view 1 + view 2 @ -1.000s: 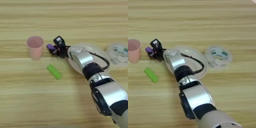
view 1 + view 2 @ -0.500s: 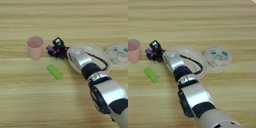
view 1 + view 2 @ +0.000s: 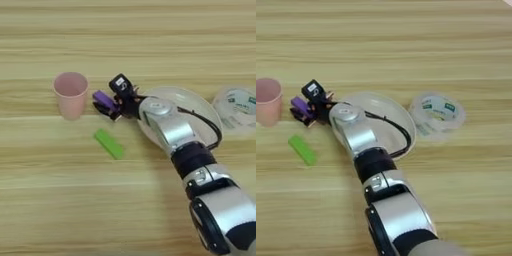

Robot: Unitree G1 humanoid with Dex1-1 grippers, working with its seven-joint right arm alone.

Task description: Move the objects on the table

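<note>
Furthest toward the left edge of the wooden table point(image 3: 150, 30) stands the pink cup point(image 3: 71, 93), upright with its mouth open to the top. Just to its right lies the purple block point(image 3: 104, 101), between the cup and the plate. The right gripper point(image 3: 111, 107) is at this block, its black fingers point(image 3: 104, 109) opening to let go of it. A little nearer the front edge, below the purple block and apart from it, the green block point(image 3: 109, 144) lies flat at a slant. Right of the gripper sits the round beige plate point(image 3: 392, 107); the silver forearm point(image 3: 169, 126) crosses over its left part, coming up from the front right corner of the tabletop. Just beside the plate's right rim, toward the right edge, rests a roll of clear tape with a printed core
</note>
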